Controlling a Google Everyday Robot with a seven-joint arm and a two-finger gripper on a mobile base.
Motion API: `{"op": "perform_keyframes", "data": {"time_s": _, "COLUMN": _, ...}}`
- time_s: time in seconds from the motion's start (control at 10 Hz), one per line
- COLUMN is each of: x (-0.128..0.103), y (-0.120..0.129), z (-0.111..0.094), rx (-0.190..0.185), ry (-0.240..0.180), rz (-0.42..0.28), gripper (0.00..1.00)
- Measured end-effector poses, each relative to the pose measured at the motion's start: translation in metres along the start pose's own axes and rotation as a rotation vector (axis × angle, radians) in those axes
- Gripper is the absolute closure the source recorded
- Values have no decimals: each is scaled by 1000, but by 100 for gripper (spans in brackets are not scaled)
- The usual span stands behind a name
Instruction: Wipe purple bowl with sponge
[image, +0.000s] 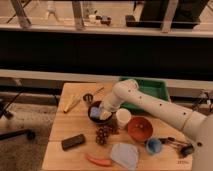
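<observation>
At the centre-left of the tabletop (67, 126) I see the purple bowl (92, 118), with the end effector (103, 113) lowered into it from the 2 o'clock side. The sponge (96, 111) lies inside the bowl, touching the tip of the end effector; its light-blue face is toward 10 o'clock and its pale yellow side toward 4 o'clock. The end effector is shut, but I cannot tell whether it has hold of the sponge. The white arm (150, 106) reaches in from the right edge of the view and bends down over the bowl.

Items around the purple bowl:
- White cup (123, 118): just beside it at 3 o'clock.
- Red-orange bowl (140, 129): at 4 o'clock, beyond the white cup.
- Dark cluster of grapes (103, 134): near, at 6 o'clock.
- Dark grey-black block (73, 142): at 7 o'clock, apart.
- Pale blue-grey cloth (125, 154): at 5 o'clock, near the front edge.
- Small light-blue cup (153, 145): at 4 o'clock, just past the red-orange bowl.
- Green tray (156, 88): at 2 o'clock, behind the arm.
</observation>
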Motion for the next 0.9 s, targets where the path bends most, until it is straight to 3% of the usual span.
{"op": "perform_keyframes", "data": {"time_s": 0.4, "x": -9, "y": 15, "z": 13, "rx": -32, "ry": 7, "rz": -35, "gripper": 98}}
{"op": "perform_keyframes", "data": {"time_s": 0.9, "x": -52, "y": 30, "z": 31, "rx": -70, "ry": -8, "rz": -119, "gripper": 98}}
